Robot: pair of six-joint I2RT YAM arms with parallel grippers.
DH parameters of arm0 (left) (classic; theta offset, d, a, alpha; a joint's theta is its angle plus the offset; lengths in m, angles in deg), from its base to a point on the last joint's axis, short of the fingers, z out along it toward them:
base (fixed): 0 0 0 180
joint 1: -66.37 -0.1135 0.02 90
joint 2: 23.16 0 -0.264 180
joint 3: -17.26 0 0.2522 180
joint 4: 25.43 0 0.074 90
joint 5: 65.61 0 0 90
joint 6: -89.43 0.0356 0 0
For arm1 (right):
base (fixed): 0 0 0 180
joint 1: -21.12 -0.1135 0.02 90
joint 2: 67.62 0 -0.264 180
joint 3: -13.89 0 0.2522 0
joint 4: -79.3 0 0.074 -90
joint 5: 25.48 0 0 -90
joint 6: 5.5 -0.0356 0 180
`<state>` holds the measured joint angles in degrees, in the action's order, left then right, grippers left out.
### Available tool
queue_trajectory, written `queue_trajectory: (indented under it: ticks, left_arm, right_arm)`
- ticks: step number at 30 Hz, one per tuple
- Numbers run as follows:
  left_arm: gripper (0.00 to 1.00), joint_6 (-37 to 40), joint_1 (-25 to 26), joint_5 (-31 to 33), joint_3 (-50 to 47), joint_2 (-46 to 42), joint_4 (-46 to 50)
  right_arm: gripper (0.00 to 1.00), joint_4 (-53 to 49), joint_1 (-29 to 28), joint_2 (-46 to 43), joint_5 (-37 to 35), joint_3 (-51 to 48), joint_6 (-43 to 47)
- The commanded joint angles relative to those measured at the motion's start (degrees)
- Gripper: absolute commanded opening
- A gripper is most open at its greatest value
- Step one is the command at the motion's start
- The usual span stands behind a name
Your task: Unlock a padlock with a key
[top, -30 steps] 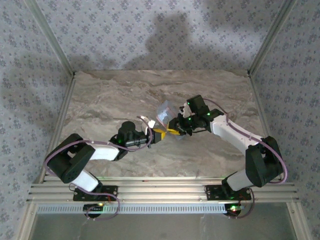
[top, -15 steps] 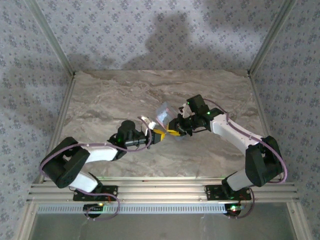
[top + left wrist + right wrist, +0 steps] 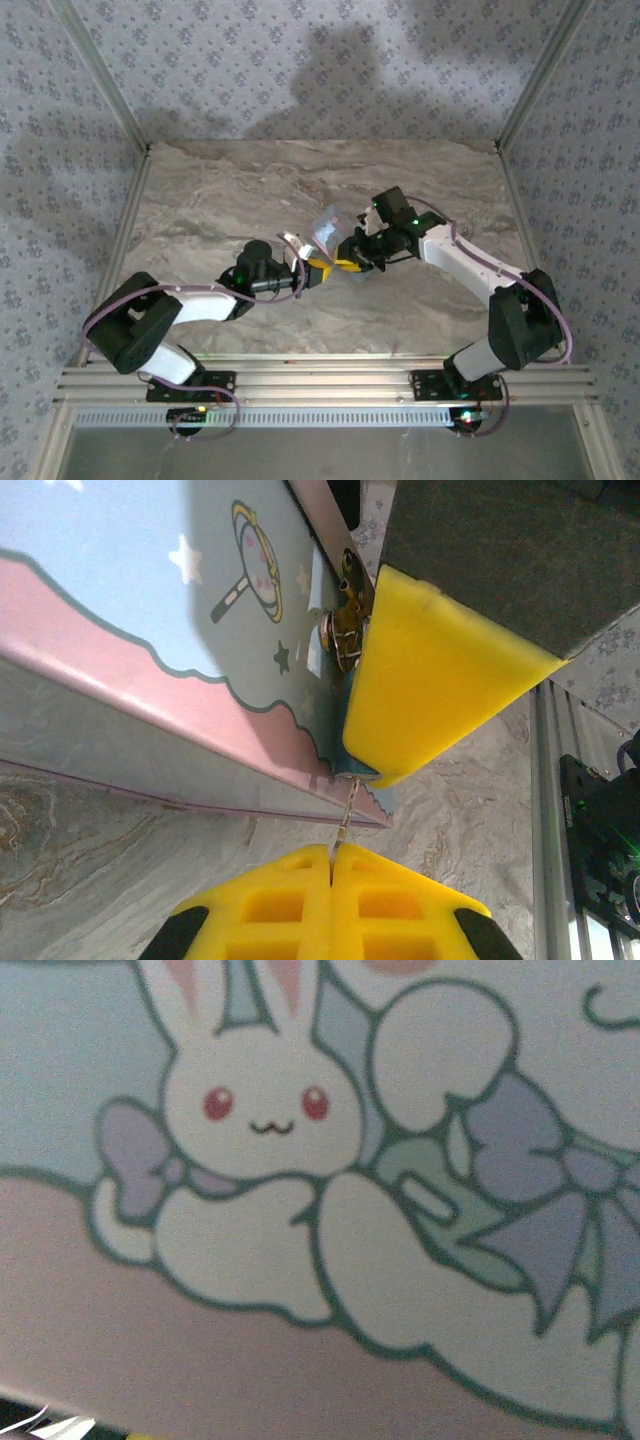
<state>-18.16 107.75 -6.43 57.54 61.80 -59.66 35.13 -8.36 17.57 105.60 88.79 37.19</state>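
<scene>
A grey-veined marble table [image 3: 230, 190], boxed in by flower-patterned wallpaper [image 3: 300, 60]: from above we see two arms angled inward from the near edge, their tips almost meeting at mid-table.

On the left, the left gripper [image 3: 316, 271] points rightward. Its own camera shows its yellow foam fingers [image 3: 290, 905] pressed flat together, with no gap along the seam. Out of that seam stands the key [image 3: 345, 815], a thin brass-yellow metal sliver pinched at its near end.

The key's far end runs up to the padlock [image 3: 356, 771], a tiny dark-blue lock body. It is mostly hidden behind the lower edge of a yellow pad [image 3: 430, 690] of the right gripper [image 3: 352, 262]. The lock therefore sits just beyond the left fingertips, joined to them by the key.

At the pad's upper edge we make out a small cluster of brass and silver metal bits [image 3: 343, 630], too tangled to name.

Behind lock and key stands the pale blue rectangular tin with a cartoon lid [image 3: 150, 630], its face pink below and blue above, and tilted in the left wrist view. From overhead it lies just beyond the two tips. The right wrist camera sits close against its lid, where we see a blurred white rabbit beside a lilac bow.

We cannot tell whether the right gripper is clamped or slack: one pad covers the lock and its partner is hidden.
</scene>
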Motion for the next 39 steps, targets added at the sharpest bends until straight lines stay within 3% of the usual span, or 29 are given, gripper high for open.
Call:
queue_trajectory:
  ticks: [1,15,28,39]
  left_arm:
    - [0.0,-0.3,0.5,0.8,3.6,0.9,-9.3]
    - [0.0,-9.5,-0.4,-2.3,3.2,2.2,-18.7]
    - [0.0,-8.3,-0.6,-2.6,4.6,8.1,-19.9]
    - [0.0,-4.1,-1.5,0.1,2.7,3.3,-16.0]
  right_arm:
    - [0.0,-5.1,-1.5,0.8,5.1,2.8,1.8]
    - [0.0,-6.2,-1.4,3.0,3.9,4.2,0.4]
    - [0.0,-2.7,-0.6,3.0,7.8,3.7,-1.6]
    - [0.0,-3.3,0.0,2.7,8.2,3.4,-0.8]
